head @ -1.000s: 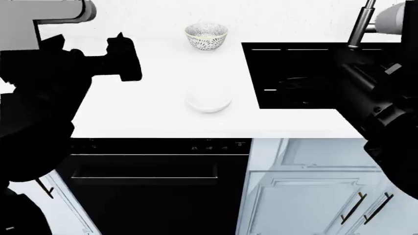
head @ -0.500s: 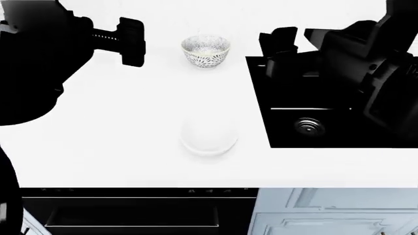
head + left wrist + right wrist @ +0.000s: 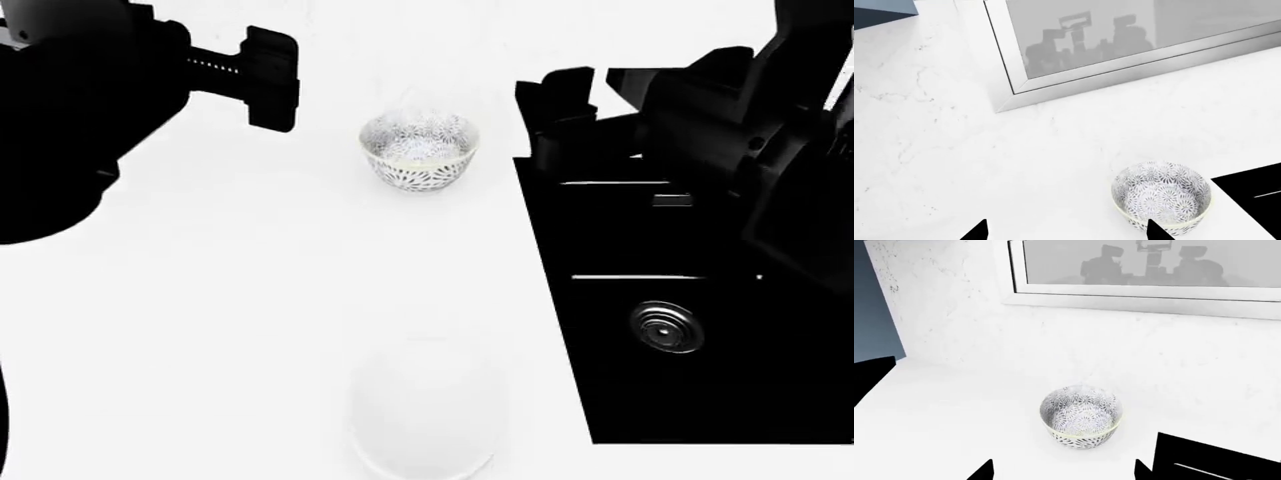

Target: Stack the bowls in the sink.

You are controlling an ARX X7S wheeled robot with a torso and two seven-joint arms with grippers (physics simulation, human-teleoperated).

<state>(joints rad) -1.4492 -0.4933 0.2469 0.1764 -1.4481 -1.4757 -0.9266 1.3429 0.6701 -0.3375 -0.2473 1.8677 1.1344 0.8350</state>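
Observation:
The patterned bowl (image 3: 419,150) stands upright on the white counter (image 3: 240,300), left of the sink's far corner. It also shows in the left wrist view (image 3: 1161,197) and the right wrist view (image 3: 1081,417). The plain white bowl (image 3: 424,420) sits near the counter's front edge, faint against the white. The black sink (image 3: 747,400) with its steel drain (image 3: 667,327) is at the right. My left gripper (image 3: 267,78) hovers left of the patterned bowl, open and empty (image 3: 1067,235). My right gripper (image 3: 567,105) hovers over the sink's far left corner, open and empty (image 3: 1062,474). The faucet is hidden.
A white wall with a steel-framed window (image 3: 1141,295) runs behind the counter. The sink's black edge (image 3: 1254,195) lies close beside the patterned bowl. A dark shape (image 3: 871,377) shows at the side of the right wrist view. My right arm (image 3: 761,150) covers the sink's back.
The head view has moved closer and looks more steeply down; both bowls sit lower in it. The right gripper has come from the sink's side to its far left corner, near the patterned bowl.

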